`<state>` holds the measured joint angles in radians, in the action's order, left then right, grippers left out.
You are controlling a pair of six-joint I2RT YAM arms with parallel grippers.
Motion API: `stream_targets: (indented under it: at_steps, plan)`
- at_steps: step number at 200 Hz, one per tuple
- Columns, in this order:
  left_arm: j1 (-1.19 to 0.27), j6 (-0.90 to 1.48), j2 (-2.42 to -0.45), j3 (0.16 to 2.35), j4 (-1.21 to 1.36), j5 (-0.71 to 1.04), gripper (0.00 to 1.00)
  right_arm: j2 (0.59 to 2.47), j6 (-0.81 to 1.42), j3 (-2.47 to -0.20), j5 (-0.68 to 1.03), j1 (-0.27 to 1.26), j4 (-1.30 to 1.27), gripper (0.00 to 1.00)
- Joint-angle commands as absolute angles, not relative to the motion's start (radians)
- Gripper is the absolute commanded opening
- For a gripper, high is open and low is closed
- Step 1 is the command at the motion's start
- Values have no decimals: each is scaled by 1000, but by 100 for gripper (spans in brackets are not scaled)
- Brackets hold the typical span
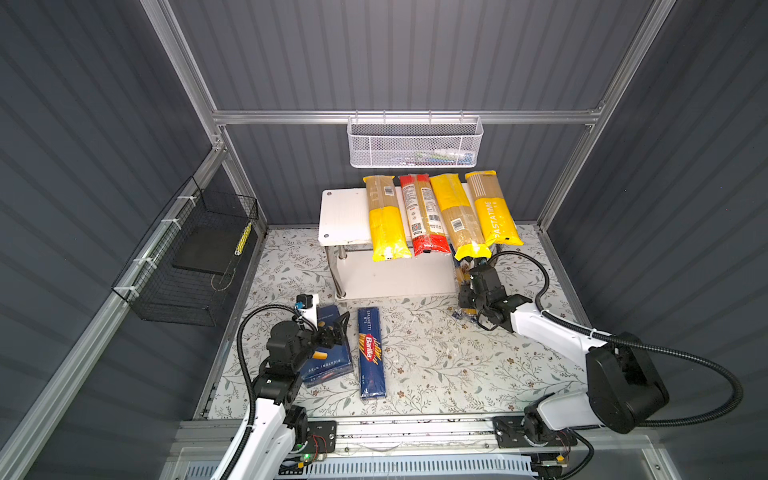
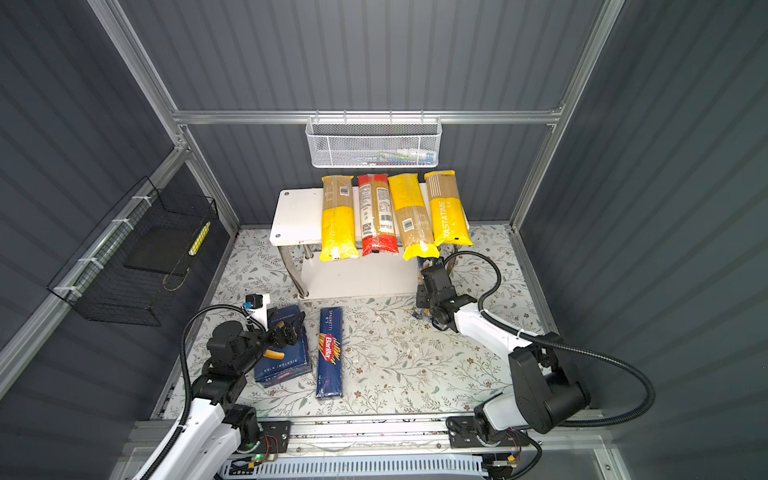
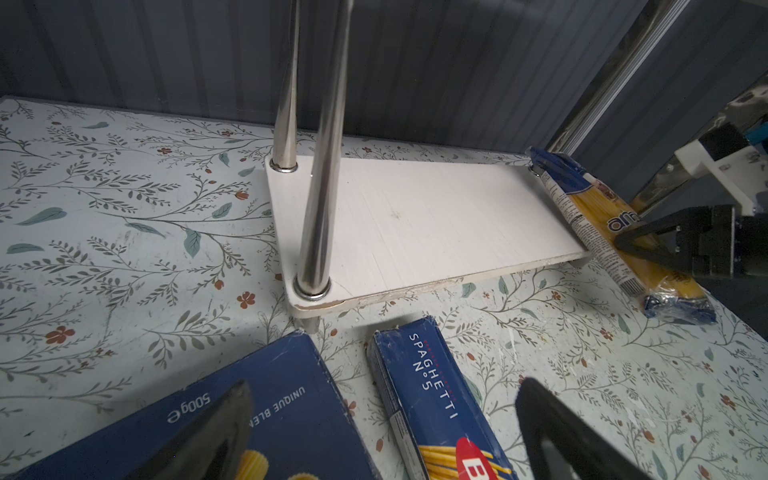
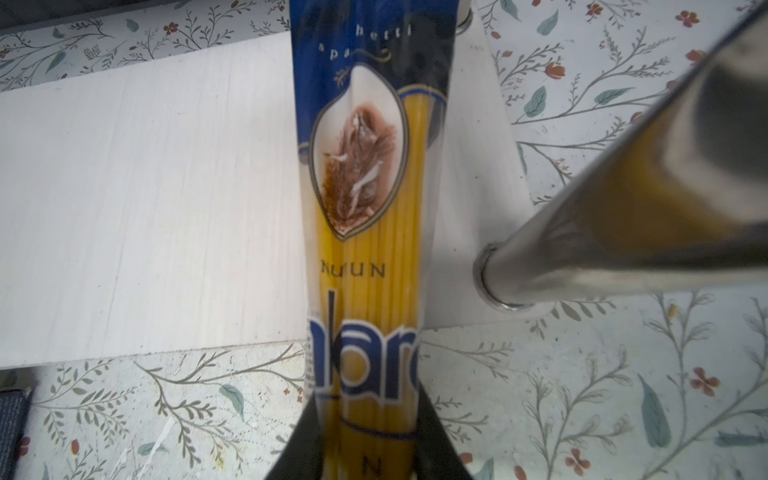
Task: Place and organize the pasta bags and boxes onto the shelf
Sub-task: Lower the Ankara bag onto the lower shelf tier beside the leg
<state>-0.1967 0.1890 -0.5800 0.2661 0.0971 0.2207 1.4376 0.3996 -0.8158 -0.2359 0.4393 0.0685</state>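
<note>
A: What did we make of the room?

B: We saw dark grey ribbed walls on three sides, held in an aluminium frame. Below them lay the tabletop, pale and printed with leaves and small red flowers.

A: And what stood on it?

B: The shelf stood at the back, white, with two tiers on chrome legs. A black wire basket hung on the left wall. A white mesh basket hung on the back rail above the shelf.

A: Where were the bags?

B: Four lay side by side across the top tier, their near ends overhanging its front edge. They were a yellow bag, a red bag, a second yellow bag and the PASTATIME bag. The left part of that tier was bare.

A: And the boxes?

B: Both lay flat on the tabletop in front of the shelf — the rigatoni box on the left, the spaghetti box just beside it.

A: What about the pincers?

B: We found the left gripper spread wide, holding nothing, above the rigatoni box. The right gripper was clamped on the navy-and-yellow bag. That bag lay along the right end of the lower tier beside a leg — its near end jutted past the front edge.
</note>
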Motion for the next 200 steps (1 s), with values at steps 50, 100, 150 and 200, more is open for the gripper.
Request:
stream_targets:
  at_steps: [50,100,150,200]
  plan:
    - [-195,192,-564,247,92,233,100,1442,400,-888,-268,418,-84,3]
    - [-195,187,-565,247,96,245,100,1421,411,-869,-275,417,-70,28]
    - [-196,188,-566,247,96,245,100,1407,411,-859,-275,416,-48,50]
    - [-195,187,-580,252,100,248,99,1292,449,-791,-192,418,22,56]
